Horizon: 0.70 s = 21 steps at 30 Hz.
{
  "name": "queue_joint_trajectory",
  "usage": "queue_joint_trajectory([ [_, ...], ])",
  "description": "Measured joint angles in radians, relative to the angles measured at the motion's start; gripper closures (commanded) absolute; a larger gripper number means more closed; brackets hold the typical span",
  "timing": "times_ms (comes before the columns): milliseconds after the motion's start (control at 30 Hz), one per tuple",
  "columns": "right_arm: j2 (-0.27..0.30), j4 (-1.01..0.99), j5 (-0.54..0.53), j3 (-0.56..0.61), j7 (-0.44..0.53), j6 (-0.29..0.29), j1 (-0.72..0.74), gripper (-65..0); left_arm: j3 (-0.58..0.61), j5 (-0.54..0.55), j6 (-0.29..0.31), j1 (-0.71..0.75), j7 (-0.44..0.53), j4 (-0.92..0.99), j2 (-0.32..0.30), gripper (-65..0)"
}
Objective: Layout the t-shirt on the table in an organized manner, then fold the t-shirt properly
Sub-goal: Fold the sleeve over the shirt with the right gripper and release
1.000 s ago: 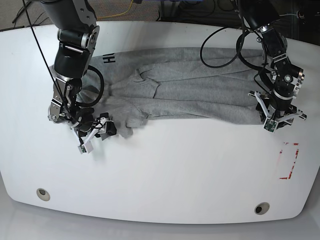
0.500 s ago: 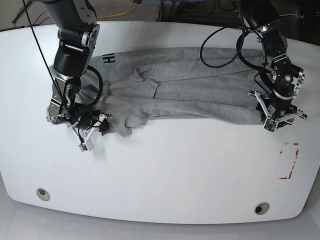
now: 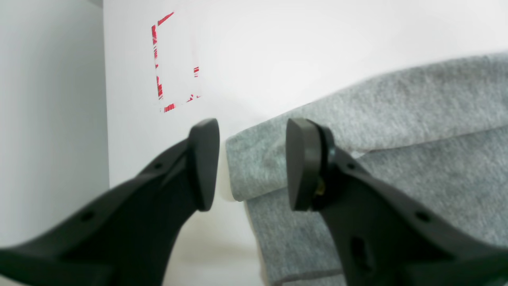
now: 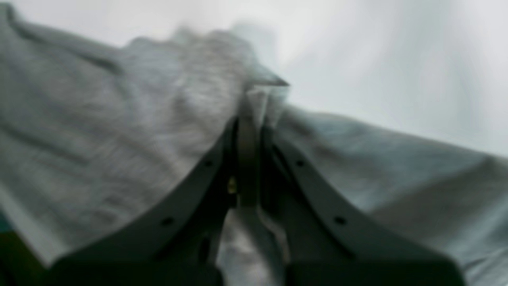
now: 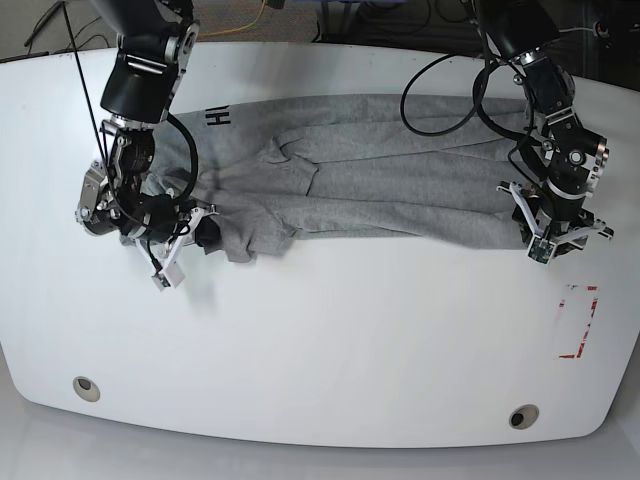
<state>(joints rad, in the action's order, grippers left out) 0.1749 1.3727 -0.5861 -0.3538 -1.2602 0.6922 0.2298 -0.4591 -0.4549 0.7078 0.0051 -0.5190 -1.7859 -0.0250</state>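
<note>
Table [image 5: 330, 340]: you have a broad, glossy white top with curved edges.
T-shirt [image 5: 380, 180]: your soft heather-grey cotton lies bunched in long folds across the far half of the table, black lettering near its left end.
Left gripper [image 3: 250, 163]: your dark, rounded pads stand apart, straddling the shirt's folded corner without clamping it.
Right gripper [image 4: 249, 131]: your jaws are clenched on a pinched ridge of the grey fabric; the view is blurred.
Red outline [image 3: 174, 63]: a thin, broken rectangle beyond the left gripper.

Right end effector [image 4: 249, 131] pinching grey t-shirt [image 4: 119, 119] fold (blurred).
</note>
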Motion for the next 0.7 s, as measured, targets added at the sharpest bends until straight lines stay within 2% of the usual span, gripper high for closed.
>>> queue_joint_trajectory([
  [133, -0.004, 0.038, -0.123, 0.001, -0.068, 0.000, -0.055, 0.0, 0.002, 0.000, 0.000, -0.002, 0.002, 0.009, 0.000, -25.7],
  [333, -0.008, 0.060, -0.309, 0.002, -0.103, 0.000, -0.138, 0.0, 0.003, 0.000, 0.000, -0.002, 0.003, 0.043, 0.000, -25.7],
  [433, -0.005, 0.060, -0.370, 0.010, -0.131, 0.000, -0.154, 0.0, 0.003, 0.000, 0.000, -0.001, 0.003, 0.044, 0.000, -25.7],
  [700, 0.040, 0.066, -0.556, 0.118, -0.136, 0.000, -0.184, 0.0, 0.008, 0.000, 0.000, -0.002, 0.003, 0.044, 0.003, -25.7],
])
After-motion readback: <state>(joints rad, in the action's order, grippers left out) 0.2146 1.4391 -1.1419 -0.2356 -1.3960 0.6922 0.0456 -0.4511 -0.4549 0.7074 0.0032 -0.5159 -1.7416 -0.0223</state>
